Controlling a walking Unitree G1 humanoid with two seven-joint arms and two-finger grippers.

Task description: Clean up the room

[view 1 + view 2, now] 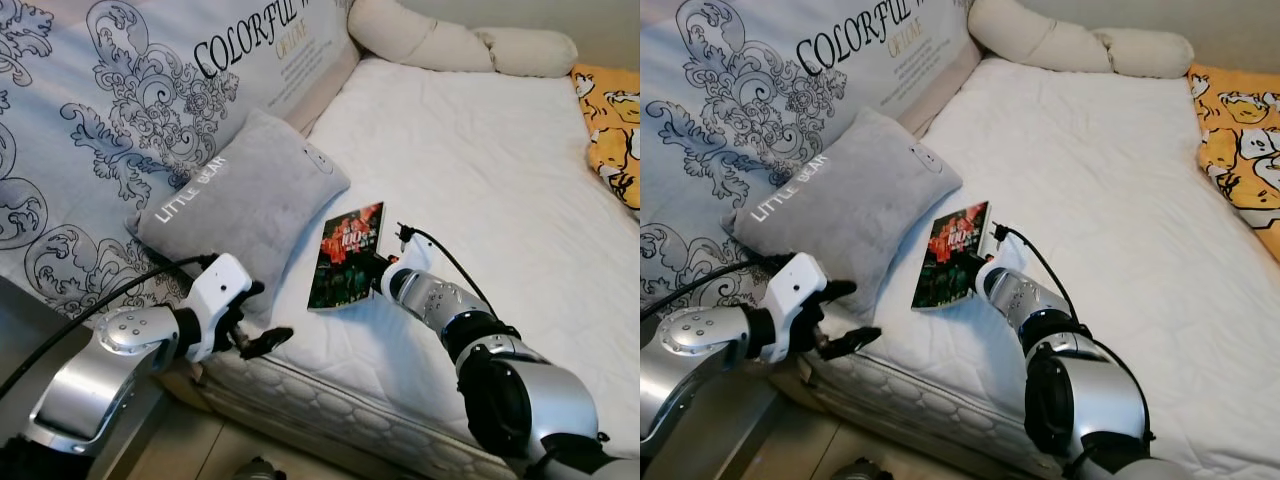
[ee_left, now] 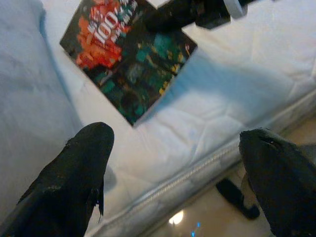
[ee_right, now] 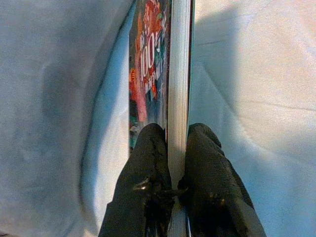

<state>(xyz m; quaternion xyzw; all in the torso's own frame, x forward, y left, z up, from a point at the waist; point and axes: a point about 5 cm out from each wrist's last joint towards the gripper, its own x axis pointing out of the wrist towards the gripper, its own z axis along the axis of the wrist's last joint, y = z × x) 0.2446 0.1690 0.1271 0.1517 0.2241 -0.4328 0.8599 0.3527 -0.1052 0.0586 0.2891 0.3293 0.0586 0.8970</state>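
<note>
The right gripper (image 3: 170, 163) is clamped on a dark paperback book with a red and green printed cover (image 1: 345, 255). In the right wrist view the two black fingers (image 3: 143, 173) press on either side of the book's page block, one on the cover face and one on the back. The book is held at its right-hand edge, tilted up off the white quilted mattress (image 1: 480, 170), with its far corner near a grey rectangular cushion lettered "LITTLE BEAR" (image 1: 240, 205). The cushion leans against a pale upholstered headboard panel printed with dark scrollwork and the word "COLORFUL" (image 1: 110, 90).

The left gripper (image 1: 258, 325) hovers at the near edge of the mattress, just beside the cushion's lower corner. Its jaws stand open (the left wrist view shows the two fingertips (image 2: 74, 173) well apart, with the book and mattress edge between them), and they hold nothing.

A long cream bolster pillow (image 1: 450, 42) lies at the far end of the bed. An orange patterned cloth (image 1: 612, 125) lies at the mattress's right edge.
</note>
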